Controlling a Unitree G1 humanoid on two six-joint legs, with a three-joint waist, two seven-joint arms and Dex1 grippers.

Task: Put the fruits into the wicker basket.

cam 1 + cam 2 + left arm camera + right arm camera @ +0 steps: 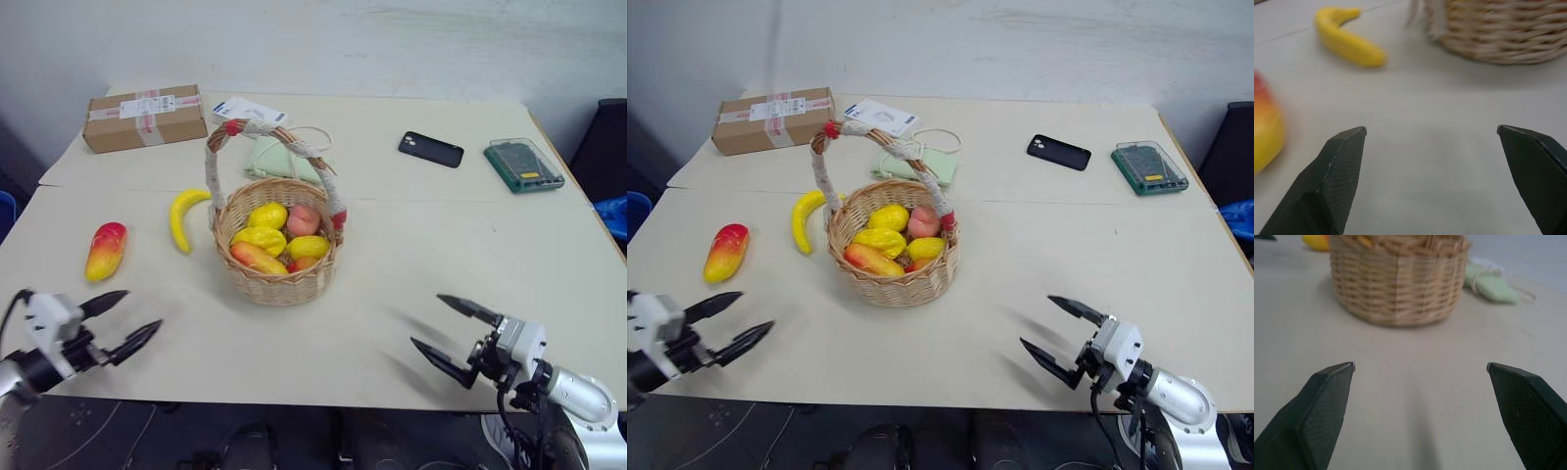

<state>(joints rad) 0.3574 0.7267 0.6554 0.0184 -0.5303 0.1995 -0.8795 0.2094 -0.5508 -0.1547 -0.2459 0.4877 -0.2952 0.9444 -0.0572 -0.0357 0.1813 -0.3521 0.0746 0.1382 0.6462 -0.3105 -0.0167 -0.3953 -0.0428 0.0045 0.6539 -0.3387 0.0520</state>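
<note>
The wicker basket [277, 257] stands mid-table with its arched handle up, holding yellow lemons, a pink peach and a red-orange fruit. A yellow banana [182, 216] lies on the table just left of it. Farther left rests a red-to-yellow mango [105, 250]. My left gripper [125, 319] hovers open and empty near the front left table edge, short of the mango; the left wrist view has the banana [1348, 42], mango [1265, 128] and basket [1498, 30] ahead. My right gripper [437, 327] hangs open and empty at the front right, aimed toward the basket [1398, 280].
A brown cardboard box [145, 117] sits at the back left. A white card [247, 110] and a pale green pouch [279, 159] lie behind the basket. A black phone [431, 149] and a green case [523, 164] are at the back right.
</note>
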